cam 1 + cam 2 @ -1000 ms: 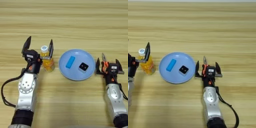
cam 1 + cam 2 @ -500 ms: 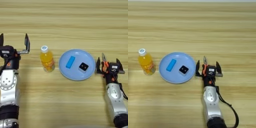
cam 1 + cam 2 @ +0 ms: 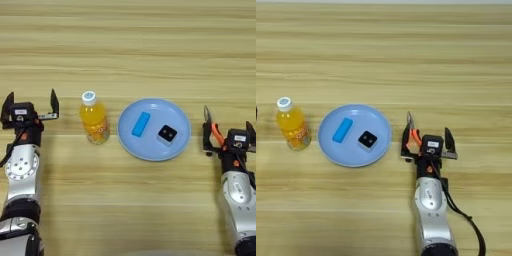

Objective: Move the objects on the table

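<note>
A small clear bottle of orange drink (image 3: 93, 120) with a white cap stands upright on the light-wood table (image 3: 128, 55), left of a blue plate (image 3: 131, 142). On the plate lie a tiny black cube (image 3: 167, 134) with two white dots and a blue block (image 3: 141, 124). My left gripper (image 3: 30, 105) is open and empty, a short way left of the bottle and apart from it. My right gripper (image 3: 427, 141) stands open right of the plate. The orange-handled pliers (image 3: 412, 131) sit between its fingers, close against the left one.
The blue plate (image 3: 336, 152) lies between the two arms at the table's middle. My forearms reach in from the near edge at both sides. Bare wood stretches across the far half of the table.
My left gripper drew away from the bottle to the left, leaving it standing upright. The right gripper has moved a little to the right; the pliers have stayed where they were.
</note>
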Robot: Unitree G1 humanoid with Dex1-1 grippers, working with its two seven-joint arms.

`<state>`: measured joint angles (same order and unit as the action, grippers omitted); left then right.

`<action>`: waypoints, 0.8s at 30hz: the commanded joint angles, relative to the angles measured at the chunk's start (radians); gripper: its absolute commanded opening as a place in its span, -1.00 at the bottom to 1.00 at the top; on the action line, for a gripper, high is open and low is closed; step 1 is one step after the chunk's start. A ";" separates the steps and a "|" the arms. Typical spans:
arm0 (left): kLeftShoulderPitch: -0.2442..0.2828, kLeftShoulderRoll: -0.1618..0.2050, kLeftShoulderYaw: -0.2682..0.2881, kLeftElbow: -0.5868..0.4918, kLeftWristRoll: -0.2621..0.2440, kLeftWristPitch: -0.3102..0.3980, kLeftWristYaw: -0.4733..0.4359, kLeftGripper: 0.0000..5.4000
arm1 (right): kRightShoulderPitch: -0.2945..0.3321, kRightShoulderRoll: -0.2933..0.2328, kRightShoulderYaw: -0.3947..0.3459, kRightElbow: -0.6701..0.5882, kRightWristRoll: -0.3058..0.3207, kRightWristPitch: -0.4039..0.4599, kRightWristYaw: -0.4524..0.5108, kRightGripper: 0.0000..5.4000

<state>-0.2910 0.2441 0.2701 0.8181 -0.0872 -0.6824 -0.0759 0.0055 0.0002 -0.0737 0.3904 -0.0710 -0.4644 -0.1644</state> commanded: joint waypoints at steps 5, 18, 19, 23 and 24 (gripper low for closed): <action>-0.060 -0.015 -0.011 0.151 0.005 -0.045 0.002 0.99 | 0.015 -0.011 0.009 -0.010 0.001 0.040 0.027 1.00; -0.078 -0.006 -0.019 0.250 0.018 -0.078 0.016 0.99 | 0.013 -0.004 0.027 0.010 0.005 0.062 0.059 1.00; -0.079 -0.006 -0.019 0.252 0.018 -0.079 0.016 0.99 | 0.010 -0.003 0.028 0.017 0.006 0.067 0.060 1.00; -0.079 -0.005 -0.021 0.256 0.016 -0.082 0.018 0.99 | 0.001 -0.002 0.020 0.046 0.019 0.067 0.069 1.00; -0.079 -0.004 -0.021 0.257 0.015 -0.082 0.019 0.99 | -0.001 -0.001 0.017 0.053 0.022 0.068 0.067 1.00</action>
<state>-0.3598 0.2270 0.2516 1.0638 -0.0810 -0.7561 -0.0615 0.0161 -0.0025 -0.0503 0.4299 -0.0596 -0.4058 -0.0997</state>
